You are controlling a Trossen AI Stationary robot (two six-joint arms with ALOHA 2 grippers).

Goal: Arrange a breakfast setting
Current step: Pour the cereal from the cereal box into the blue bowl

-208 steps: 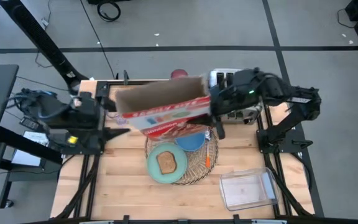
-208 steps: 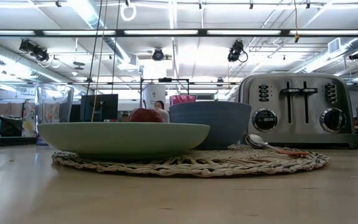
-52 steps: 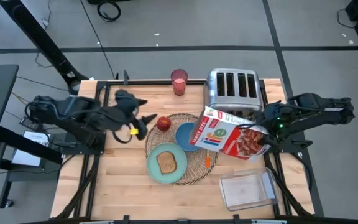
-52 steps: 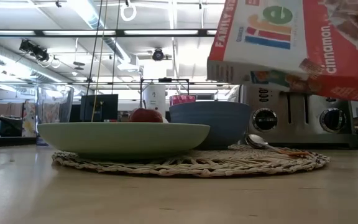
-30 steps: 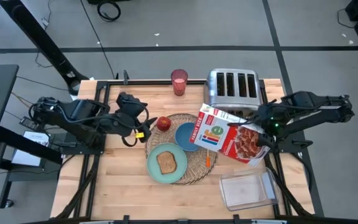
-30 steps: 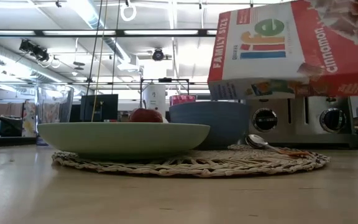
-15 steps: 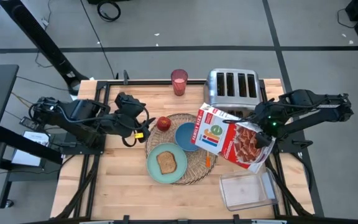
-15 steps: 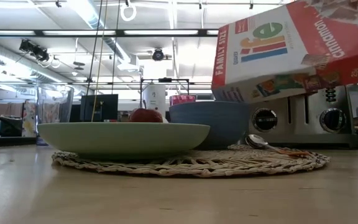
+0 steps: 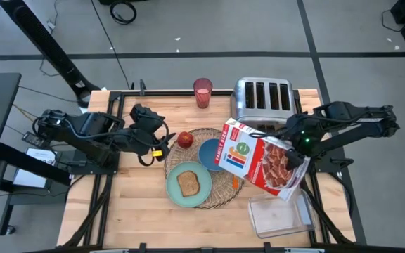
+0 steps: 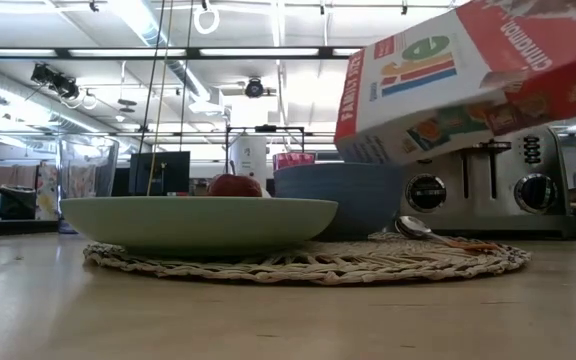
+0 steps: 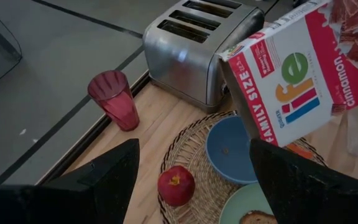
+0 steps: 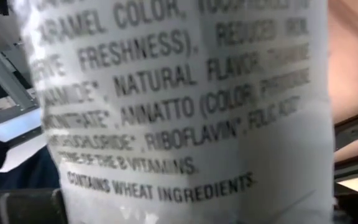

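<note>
While my right gripper (image 9: 292, 143) clamps the tilted cereal box (image 9: 259, 157) over the blue bowl (image 9: 210, 152), my left gripper (image 9: 162, 139) waits spread high above the table.

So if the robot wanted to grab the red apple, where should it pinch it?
Probably round its widest part, coming straight down from above. The red apple sits upright on the wicker placemat, stem dimple up, with the blue bowl close on one side. The open left gripper waits well above its level, so it must come down a long way.
</note>
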